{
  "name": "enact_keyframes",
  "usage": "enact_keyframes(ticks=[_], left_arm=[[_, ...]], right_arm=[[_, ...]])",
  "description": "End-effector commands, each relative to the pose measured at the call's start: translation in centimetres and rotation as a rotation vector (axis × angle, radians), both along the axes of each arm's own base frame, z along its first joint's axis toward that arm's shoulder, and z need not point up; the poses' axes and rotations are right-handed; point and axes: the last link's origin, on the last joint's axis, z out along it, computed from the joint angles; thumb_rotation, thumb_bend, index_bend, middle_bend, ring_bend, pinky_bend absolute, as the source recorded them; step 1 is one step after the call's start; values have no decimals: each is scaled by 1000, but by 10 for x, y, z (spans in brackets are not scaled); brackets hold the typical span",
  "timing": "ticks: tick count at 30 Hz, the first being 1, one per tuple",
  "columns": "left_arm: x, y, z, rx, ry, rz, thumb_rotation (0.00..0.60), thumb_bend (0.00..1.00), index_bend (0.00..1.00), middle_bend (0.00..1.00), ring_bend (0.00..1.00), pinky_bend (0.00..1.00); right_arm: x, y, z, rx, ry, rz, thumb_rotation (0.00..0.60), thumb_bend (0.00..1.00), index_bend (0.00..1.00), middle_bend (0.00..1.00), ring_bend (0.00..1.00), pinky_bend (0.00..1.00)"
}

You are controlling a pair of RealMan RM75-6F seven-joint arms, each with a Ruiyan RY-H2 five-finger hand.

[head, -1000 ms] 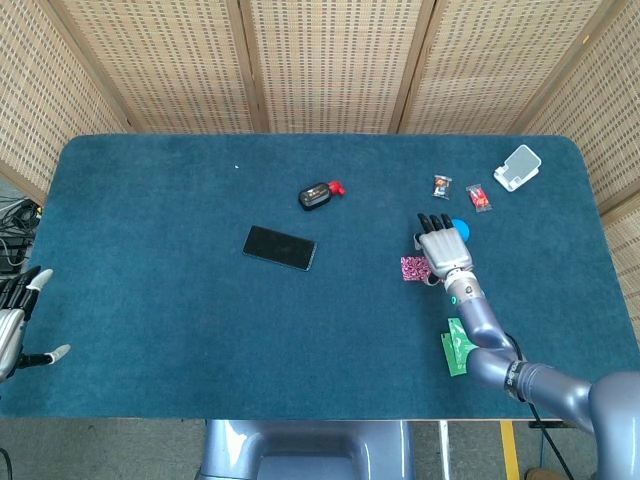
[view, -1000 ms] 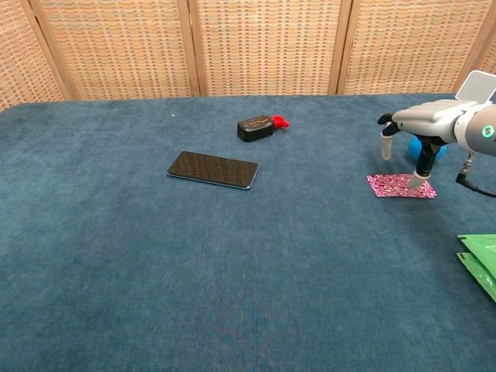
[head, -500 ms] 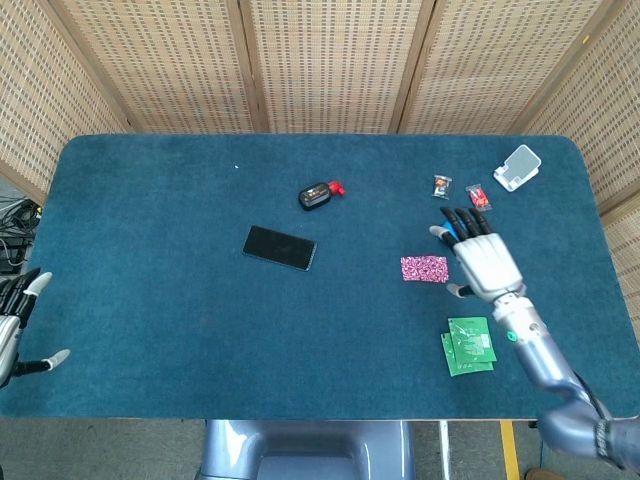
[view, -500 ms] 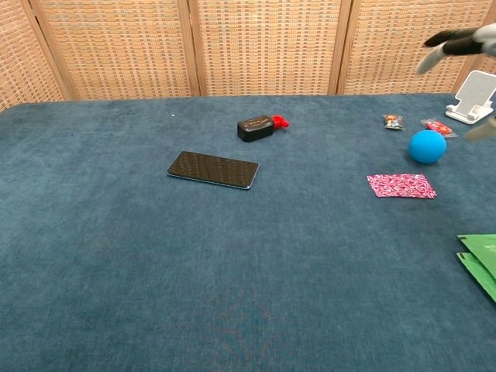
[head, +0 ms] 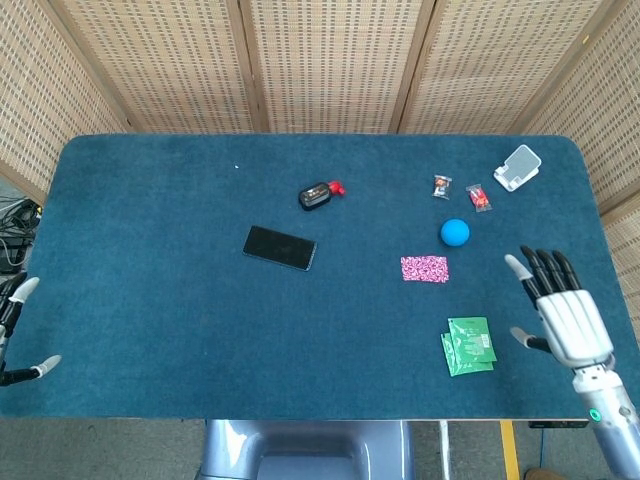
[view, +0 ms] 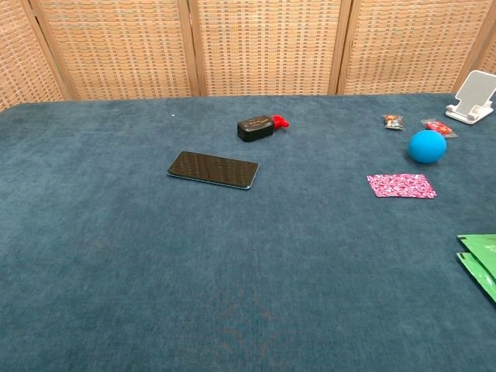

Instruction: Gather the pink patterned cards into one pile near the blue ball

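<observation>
The pink patterned cards (head: 424, 269) (view: 401, 185) lie flat in one pile on the blue cloth, just left of and nearer than the blue ball (head: 455, 232) (view: 427, 146). My right hand (head: 564, 311) hangs open near the table's right front edge, fingers spread, well clear of the cards and ball. My left hand (head: 12, 329) shows only partly at the left edge of the head view, fingers apart, holding nothing. Neither hand shows in the chest view.
A black phone (head: 279, 247) (view: 212, 169) lies mid-table, with a black and red device (head: 319, 194) (view: 260, 126) behind it. Green cards (head: 467, 345) (view: 481, 260) sit at the front right. Two small packets (head: 441, 186) (head: 479, 197) and a white stand (head: 517, 167) (view: 473, 97) are at the back right.
My right hand lifted off the pink cards and drew back to the right front edge, uncovering the blue ball. The cards stayed put. The left hand rose slightly.
</observation>
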Motion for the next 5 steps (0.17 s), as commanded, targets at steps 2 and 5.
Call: enact_keyframes(ticks=[2, 5], left_arm=[[0, -3, 1, 9, 3, -6, 600, 0, 0, 0, 0, 0], [1, -6, 1, 14, 3, -13, 600, 0, 0, 0, 0, 0]], right_arm=[[-8, 22, 2, -18, -7, -29, 600, 0, 0, 0, 0, 0], [-13, 23, 3, -50, -14, -46, 600, 0, 0, 0, 0, 0]])
